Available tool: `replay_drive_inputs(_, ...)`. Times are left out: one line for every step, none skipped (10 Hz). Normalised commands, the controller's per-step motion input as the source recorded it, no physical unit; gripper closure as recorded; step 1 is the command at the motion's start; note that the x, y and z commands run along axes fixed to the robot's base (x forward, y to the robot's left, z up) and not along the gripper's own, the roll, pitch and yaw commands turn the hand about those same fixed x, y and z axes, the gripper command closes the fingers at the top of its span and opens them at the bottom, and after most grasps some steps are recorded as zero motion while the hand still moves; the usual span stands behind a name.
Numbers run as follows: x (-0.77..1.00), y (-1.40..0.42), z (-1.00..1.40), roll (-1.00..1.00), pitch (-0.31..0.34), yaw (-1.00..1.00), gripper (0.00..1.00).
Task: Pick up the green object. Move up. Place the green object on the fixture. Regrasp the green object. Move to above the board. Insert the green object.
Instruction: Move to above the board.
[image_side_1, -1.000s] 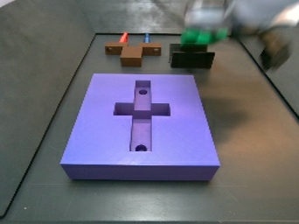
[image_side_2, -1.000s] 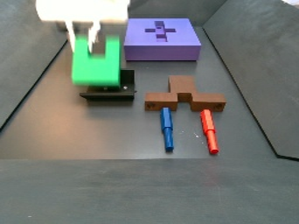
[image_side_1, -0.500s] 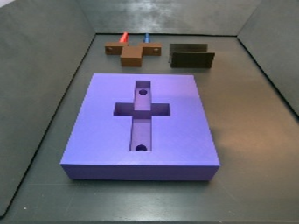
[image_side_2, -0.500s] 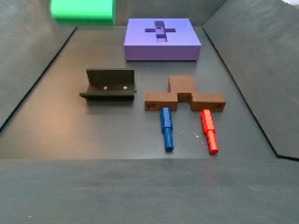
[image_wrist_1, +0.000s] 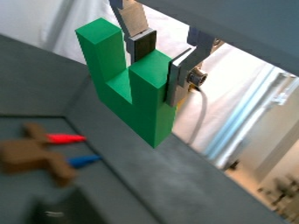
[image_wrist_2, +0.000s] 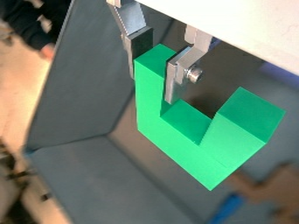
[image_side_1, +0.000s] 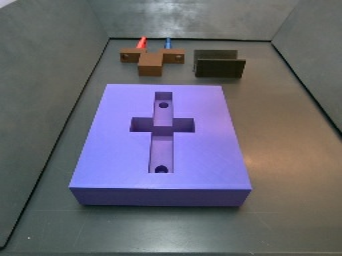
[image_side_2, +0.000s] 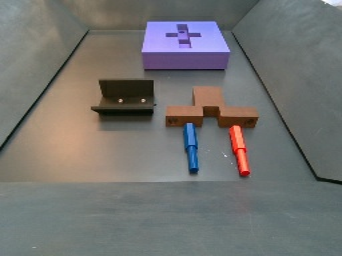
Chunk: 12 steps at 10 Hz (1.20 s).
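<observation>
In both wrist views my gripper is shut on one prong of the bright green U-shaped object, which hangs below the fingers, high above the floor. Neither the gripper nor the green object shows in either side view. The dark fixture stands empty on the floor. The purple board lies flat with its cross-shaped recess and two round holes open.
A brown T-shaped block lies beside the fixture, with a red peg and a blue peg next to it. They also show blurred in a wrist view. Dark walls ring the floor.
The gripper has lifted the green object off the fixture and risen out of both side views. The fixture now stands empty.
</observation>
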Motion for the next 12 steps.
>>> replay_drive_inputs(-1.4, -1.29, 0.28, -1.0, 0.063, -0.02, 1.0)
replay_drive_inputs(-1.4, -1.23, 0.24, -1.0, 0.054, -0.01, 1.0)
replay_drive_inputs(-1.4, -1.25, 0.26, -1.0, 0.058, 0.0, 1.0)
replay_drive_inputs(-1.4, -1.24, 0.25, -1.0, 0.055, 0.0, 1.0)
replay_drive_inputs(-0.75, -0.63, 0.12, -1.0, 0.048, 0.01, 1.0)
replay_drive_inputs(-0.39, -0.27, 0.05, -1.0, 0.043, 0.01, 1.0)
replay_drive_inputs(-0.14, -0.09, 0.02, -1.0, 0.046, 0.01, 1.0)
replay_drive_inputs(-0.09, -0.02, 0.0, -1.0, 0.035, 0.01, 1.0)
replay_drive_inputs(-0.08, 0.0, -0.01, -1.0, 0.02, 0.01, 1.0)
replay_drive_inputs(-0.07, 0.02, 0.01, -0.73, -0.008, 0.01, 1.0)
replay_drive_inputs(-0.07, 0.02, 0.0, -0.52, -0.026, 0.0, 1.0)
replay_drive_inputs(-0.04, 0.01, 0.0, -0.31, -0.033, 0.0, 1.0)
